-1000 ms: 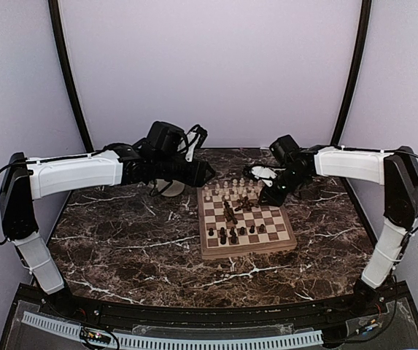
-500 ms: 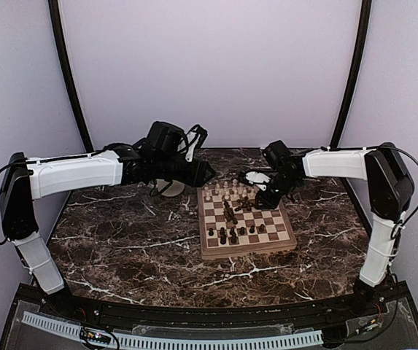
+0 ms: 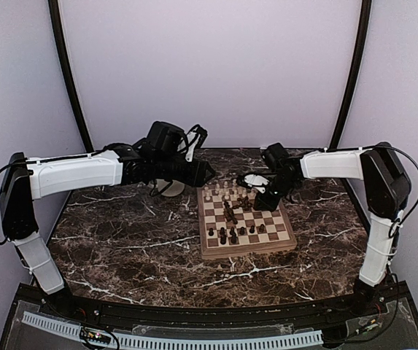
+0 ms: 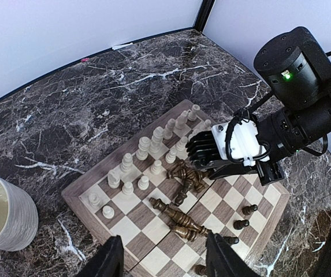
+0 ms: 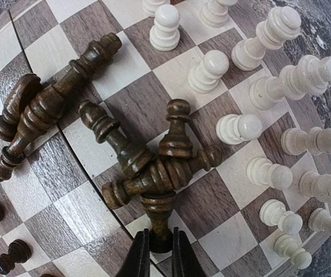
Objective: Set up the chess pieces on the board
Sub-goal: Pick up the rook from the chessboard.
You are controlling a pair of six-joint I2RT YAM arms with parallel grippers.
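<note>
Nearest, dark pawns (image 4: 249, 209) stand on the board (image 3: 249, 250). Mid-board the right gripper (image 5: 159, 251) is clenched on a fallen dark piece (image 5: 157, 210) in a heap. Beyond stand white pieces (image 5: 234, 128). Farthest, the left gripper (image 4: 166, 258) hangs released, empty, near the mug (image 4: 3, 213).

You have one small square wooden chessboard (image 3: 246, 250) with chequered squares and one ribbed cream mug (image 4: 6, 216). You can count about fifteen cream-white turned chessmen (image 4: 144, 144). Of the dark brown turned chessmen (image 5: 153, 179), roughly seven lie toppled and at least four small ones stand.
</note>
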